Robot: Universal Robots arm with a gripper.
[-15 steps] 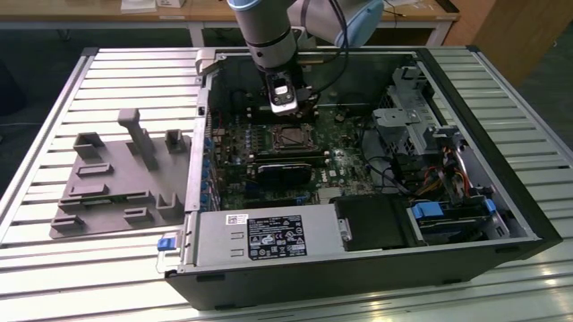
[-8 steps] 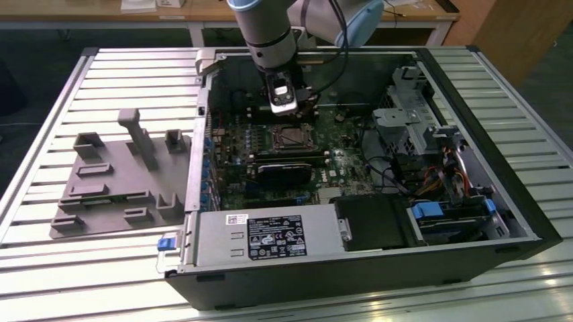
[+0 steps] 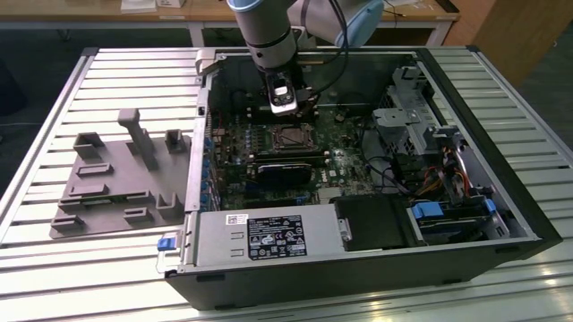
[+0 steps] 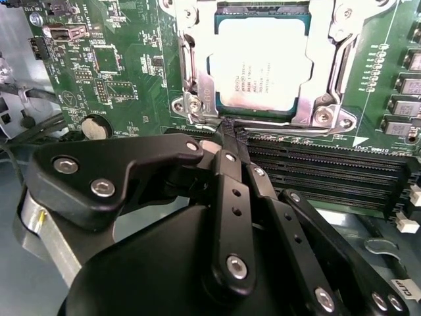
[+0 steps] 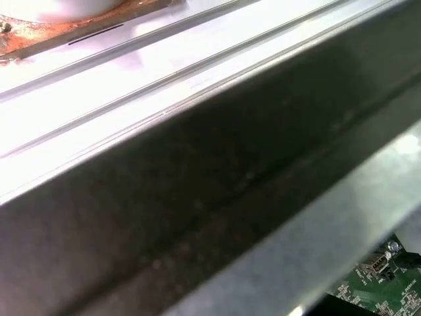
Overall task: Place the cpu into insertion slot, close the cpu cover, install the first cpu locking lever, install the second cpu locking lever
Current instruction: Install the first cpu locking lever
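Where the black fingers come together in the second wrist view, the pincer (image 4: pixel 230 131) looks fully closed, tips pressed into one narrow point with nothing visible between them. That point sits just at the near edge of the insertion slot (image 4: pixel 186 105), between it and the long black memory slots (image 4: pixel 329 171); I cannot tell whether it touches the metal there. The fingers' long axis aims straight across that edge toward the slot's middle, so the task's thing lies directly ahead of the tips. Inside the slot the cpu (image 4: pixel 263 62) lies flat, its pale face showing through the window of the cpu cover (image 4: pixel 334 66), which looks lowered around it. Farther out from the slot, the open computer case (image 3: pixel 358 268) stands on the slatted counter (image 3: pixel 54 282).
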